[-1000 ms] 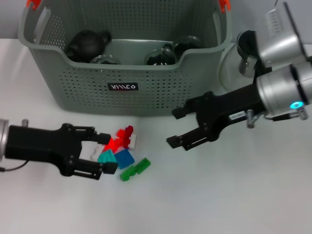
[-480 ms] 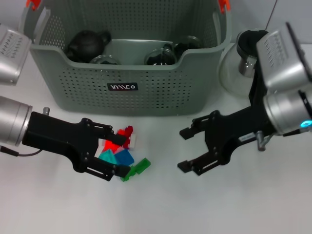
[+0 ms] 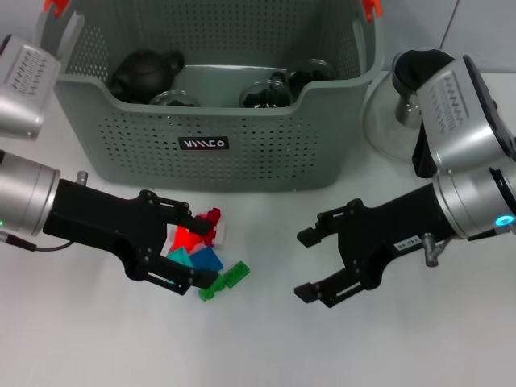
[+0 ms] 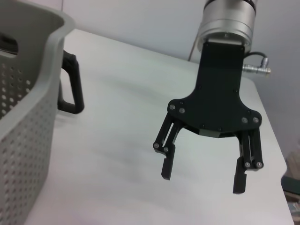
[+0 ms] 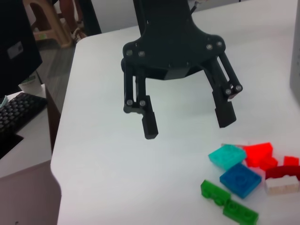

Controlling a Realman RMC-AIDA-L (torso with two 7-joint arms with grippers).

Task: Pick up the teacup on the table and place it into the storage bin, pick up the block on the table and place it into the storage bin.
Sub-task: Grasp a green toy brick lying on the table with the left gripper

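Note:
A cluster of small blocks lies on the white table in front of the storage bin (image 3: 242,165): red (image 3: 189,239), teal (image 3: 176,259), blue (image 3: 206,260) and green (image 3: 225,278). My left gripper (image 3: 205,252) is open, and in the head view its fingers span the cluster. In the right wrist view that left gripper (image 5: 187,125) hangs just short of the blocks (image 5: 240,179), touching none. My right gripper (image 3: 304,264) is open and holds nothing over bare table right of the blocks. No teacup shows on the table. Glass cups (image 3: 265,93) lie in the bin.
A black teapot (image 3: 145,71) sits in the bin's left corner. A glass pitcher (image 3: 385,113) with a black handle (image 4: 71,84) stands right of the bin, behind my right arm. Orange-red clips (image 3: 370,8) mark the bin's rim.
My left gripper slid right until it spans the blocks. My right gripper drew back from the bin, toward the table's front and slightly right. The blocks stayed put.

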